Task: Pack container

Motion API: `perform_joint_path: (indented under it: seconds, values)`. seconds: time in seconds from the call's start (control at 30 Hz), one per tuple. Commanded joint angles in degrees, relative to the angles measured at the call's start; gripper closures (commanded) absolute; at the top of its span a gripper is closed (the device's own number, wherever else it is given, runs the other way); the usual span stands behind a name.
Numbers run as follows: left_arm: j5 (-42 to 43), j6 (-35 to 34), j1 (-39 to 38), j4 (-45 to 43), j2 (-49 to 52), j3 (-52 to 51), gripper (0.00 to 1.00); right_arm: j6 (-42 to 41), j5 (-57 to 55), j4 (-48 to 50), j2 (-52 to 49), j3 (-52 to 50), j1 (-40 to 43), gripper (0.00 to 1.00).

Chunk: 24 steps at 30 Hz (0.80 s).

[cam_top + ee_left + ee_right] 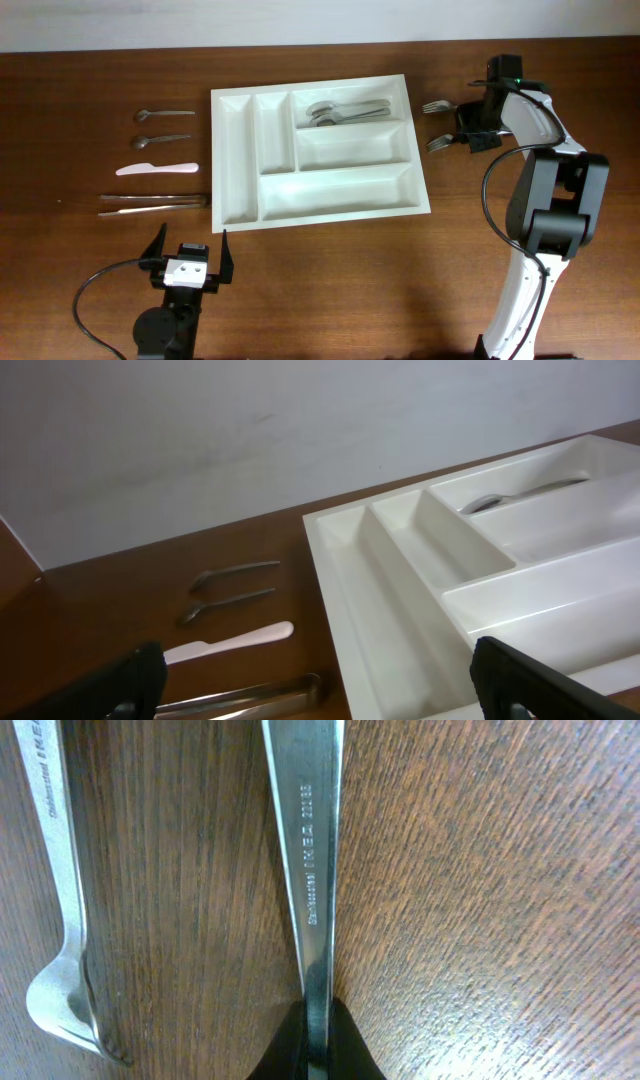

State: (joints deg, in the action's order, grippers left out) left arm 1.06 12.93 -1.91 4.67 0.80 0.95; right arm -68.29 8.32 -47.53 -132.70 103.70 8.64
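The white five-compartment container (237,160) lies in the middle of the table, with several metal spoons (345,110) in its far crosswise compartment. It also shows in the left wrist view (400,610). Two forks (436,106) (440,144) lie to its right. My right gripper (478,132) is low over them; in the right wrist view it (318,1042) is shut on one fork's handle (312,870), with the other fork (60,920) beside it on the wood. My left gripper (190,250) is open and empty near the table's front edge.
Left of the container lie two small spoons (165,114) (160,139), a white plastic knife (157,169) and metal tongs (152,204). The left wrist view shows them too: the spoons (235,572), knife (230,642) and tongs (250,695). A wall stands behind the table.
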Motion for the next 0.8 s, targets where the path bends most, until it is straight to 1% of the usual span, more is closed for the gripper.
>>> perform_joint_path:
  seconds: [0.0, 0.1, 0.27, 0.5, 0.63, 0.77]
  values:
    - [-0.39, 0.87, -0.17, -0.09, -0.44, -0.44, 0.01, 1.9, 0.11, -0.72, 0.9, 0.79, 0.87, 0.96]
    - [-0.39, 0.85, -0.17, -0.09, -0.44, -0.44, 0.01, 2.16, 0.11, -1.49, 0.9, 0.79, 1.14, 0.96]
    - [-0.39, 0.87, -0.17, -0.09, -0.44, -0.44, 0.01, 5.57, 0.09, -1.55, 1.01, 1.92, 1.18, 0.96]
    - [-0.39, 0.85, -0.17, -0.09, -0.44, -0.44, 0.01, 10.6, 0.09, -3.93, 1.11, 7.93, 1.18, 0.96]
    - [-0.39, 0.87, -0.17, -0.09, -0.44, -0.44, 0.01, 11.13, -1.77, -6.19, 1.14, 11.72, 1.18, 0.96]
    - [-0.39, 0.87, -0.17, -0.09, -0.44, -0.44, 0.01, 11.96, -2.75, -6.75, 1.14, 12.57, 1.18, 0.96]
